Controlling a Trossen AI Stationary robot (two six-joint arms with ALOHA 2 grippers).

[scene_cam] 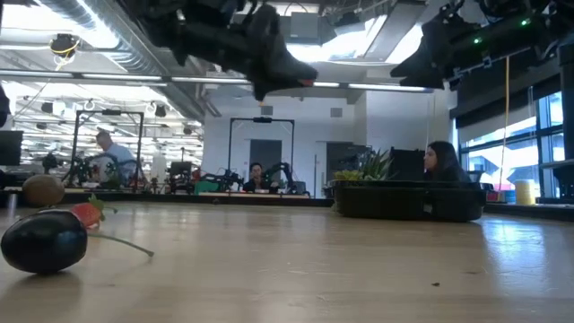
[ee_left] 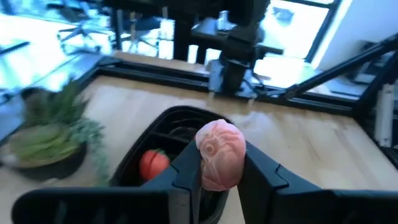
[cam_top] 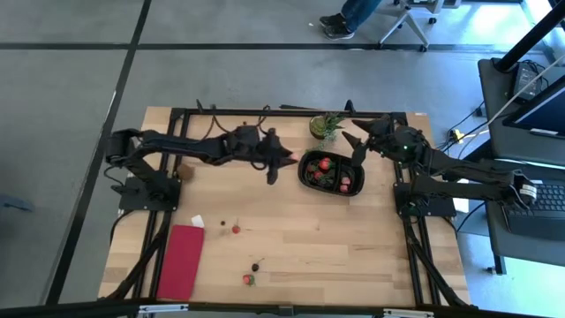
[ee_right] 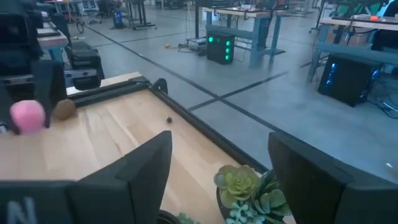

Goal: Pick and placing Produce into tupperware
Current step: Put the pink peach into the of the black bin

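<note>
A: How is the pink piece [ee_left: 219, 154] placed in the left gripper [ee_left: 219, 177]?

B: It is clamped between the two dark fingers [ee_left: 188, 174], with its rounded top standing above their tips. The gripper is held in the air just beside the tub [cam_top: 333, 171], on the side away from the right arm, and the tub's open rim is seen directly beyond the piece.

A: What is found in the tub?

B: Several red pieces [cam_top: 323, 164] are seen inside it, and one is visible just past the gripped piece.

A: And the right gripper [ee_right: 219, 163]?

B: Its jaws are spread apart with nothing between them. It is held above the tub's far side, near the plant [cam_top: 326, 125].

A: What is left away from the tub?

B: Loose pieces [cam_top: 236, 229] are scattered on the table [cam_top: 353, 247] well apart from the tub, between it and the red cloth [cam_top: 181, 261].
</note>
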